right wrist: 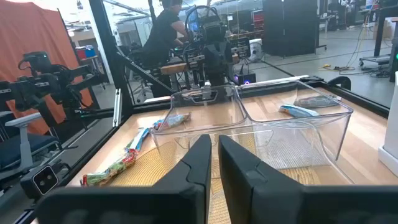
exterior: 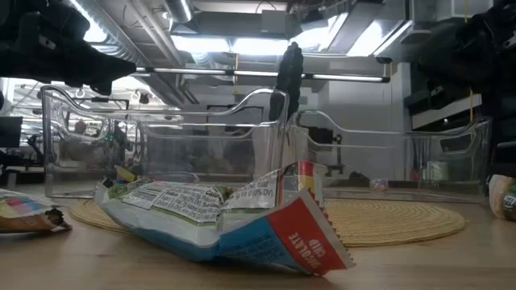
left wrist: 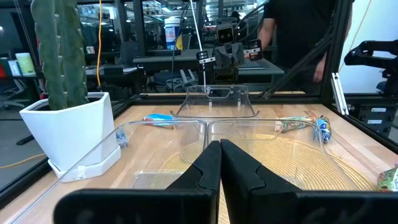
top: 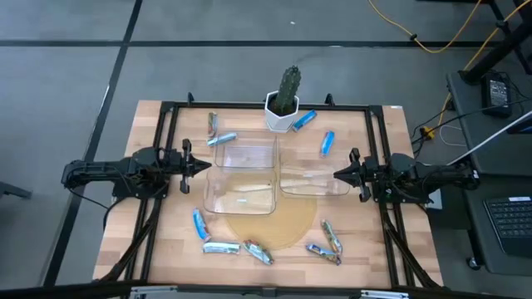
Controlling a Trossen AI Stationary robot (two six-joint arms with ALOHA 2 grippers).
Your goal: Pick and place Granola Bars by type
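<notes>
A: What is shown from above?

B: The left gripper and right gripper are parked either side of the clear bins, both closed on nothing. Granola bars are scattered around the bins: a blue bar and another blue bar beyond them near the cactus pot, multicoloured bars on the near side. No sorting is judged begun.

A: And from table height?

B: A crumpled wrapper is seen in front of the bins.

A: The wrist views?

B: Left fingers are pressed together; right fingers are nearly so, a thin slit left. Next, opening and a descent onto one bar are called for.
</notes>
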